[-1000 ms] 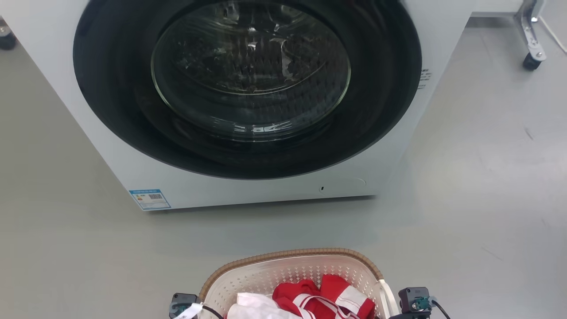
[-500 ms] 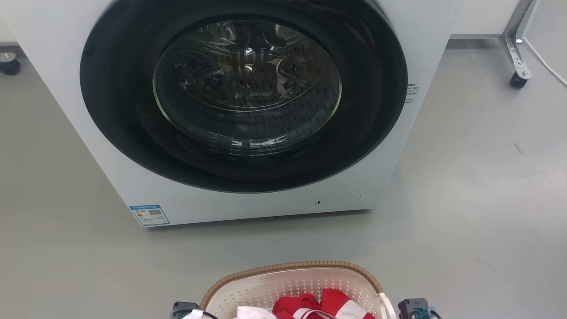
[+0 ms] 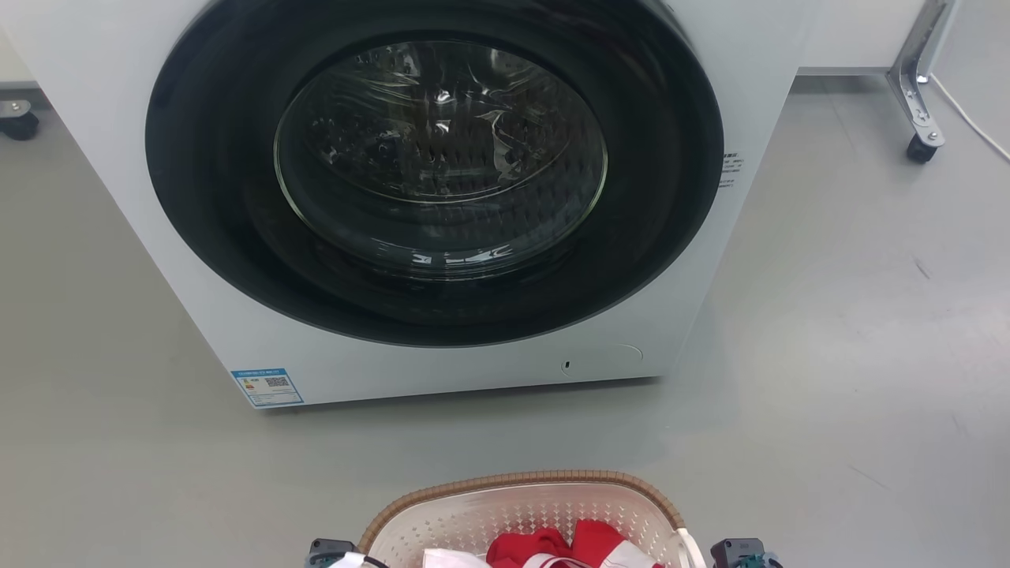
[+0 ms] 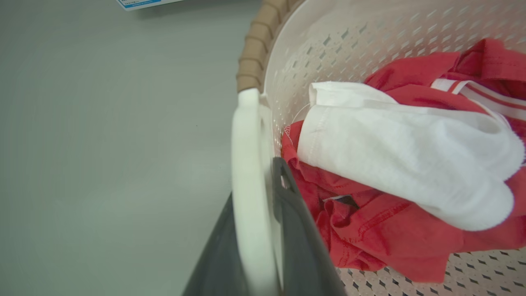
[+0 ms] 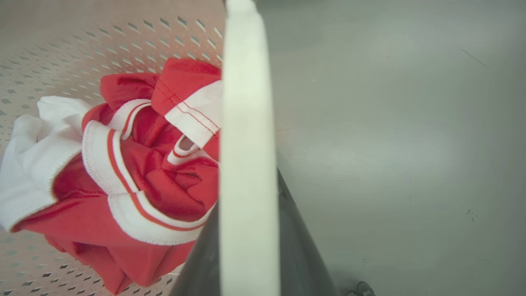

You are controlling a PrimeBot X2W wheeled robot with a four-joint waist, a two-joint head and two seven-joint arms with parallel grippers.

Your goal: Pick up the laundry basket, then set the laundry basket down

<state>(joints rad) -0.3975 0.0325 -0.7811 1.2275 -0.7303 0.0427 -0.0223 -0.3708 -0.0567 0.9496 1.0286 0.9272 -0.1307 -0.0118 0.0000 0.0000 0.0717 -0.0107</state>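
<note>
**Item 1. Laundry basket** (image 3: 517,479). Cream perforated wall, brown woven-look rim. In the head view it sits at 6 o'clock on the grey floor (image 3: 828,355), apart from the machine. Whether its base touches the floor cannot be told.

**Item 2. Contents.** A red garment (image 4: 370,234) with white striped trim, and a white garment (image 4: 411,164) lying on top of it.

**Item 3. Left gripper** (image 4: 252,193). The two dark fingers (image 4: 296,230) are pinched on the basket's white left handle (image 4: 246,156), one on each face. In the left wrist view the basket interior lies at 3 o'clock of the handle.

**Item 4. Right gripper** (image 5: 246,197). The fingers (image 5: 300,246) appear clamped on the white right handle (image 5: 246,102), with the clothes at 9 o'clock in the right wrist view.

**Item 5. Washing machine** (image 3: 473,367). White front-loader at 12 o'clock in the head view, with the round dark door (image 3: 442,158) closed and a blue label (image 3: 267,386) at 7 o'clock of its front.

**Item 6. Metal leg with caster** (image 3: 919,146). At 2 o'clock in the head view.
</note>
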